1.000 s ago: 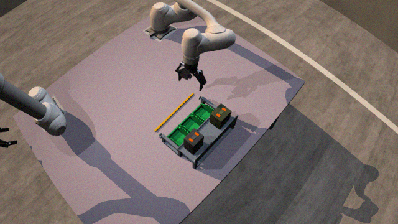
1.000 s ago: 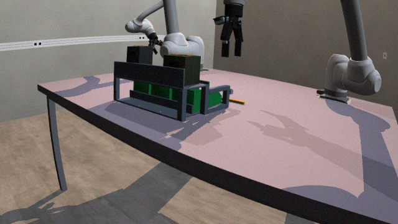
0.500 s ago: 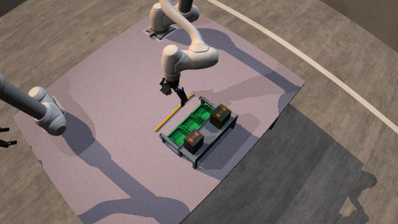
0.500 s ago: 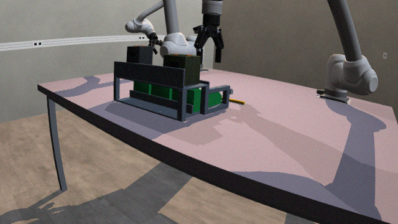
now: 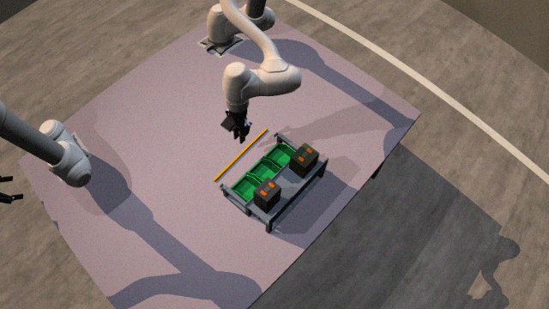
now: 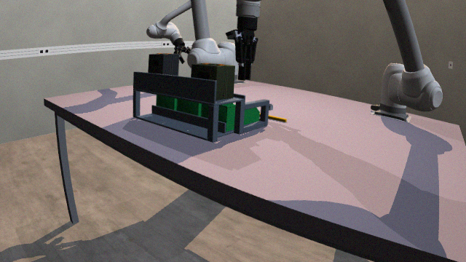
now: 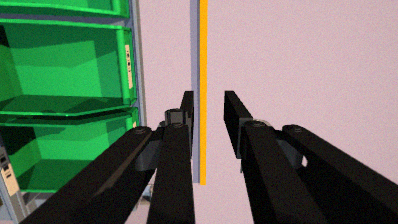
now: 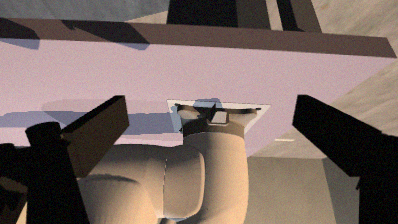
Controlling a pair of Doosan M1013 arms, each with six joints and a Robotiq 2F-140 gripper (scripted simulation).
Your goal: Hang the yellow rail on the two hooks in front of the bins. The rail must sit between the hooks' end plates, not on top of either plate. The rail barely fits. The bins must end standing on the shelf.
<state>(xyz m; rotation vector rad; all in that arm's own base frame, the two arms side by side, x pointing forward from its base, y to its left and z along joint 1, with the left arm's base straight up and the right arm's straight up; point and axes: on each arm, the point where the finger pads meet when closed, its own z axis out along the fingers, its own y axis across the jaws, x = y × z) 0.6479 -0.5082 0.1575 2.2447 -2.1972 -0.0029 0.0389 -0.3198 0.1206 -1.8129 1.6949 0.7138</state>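
Top: 1 thin yellow rail [image 5: 240, 155] [image 6: 277, 118] [image 7: 203, 75], on the pink table [image 5: 163, 107] [image 6: 328, 145] [image 7: 300, 50] [image 8: 100, 70], in front of 3 green open bins [image 5: 262, 169] [image 6: 251, 116] [image 7: 65, 70] on 1 grey shelf [image 5: 292, 184] [image 6: 175, 87]; unhung. 2 dark boxes on the shelf behind.
Exterior: black left gripper [image 5: 241, 139] [image 6: 246, 77] [image 7: 209, 95], pointing down, above the table.
Left wrist: fingers narrowly parted, nothing grasped; rail visible through the gap.
Right wrist: black right gripper [image 5: 16, 187] [image 6: 186, 55] [image 8: 211, 107], released, fingers wide, empty.

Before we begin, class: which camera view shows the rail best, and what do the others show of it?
The top view: the rail lies there in full, both ends visible. The exterior view shows only one end, the left wrist view a close stretch running out of frame, the right wrist view none.
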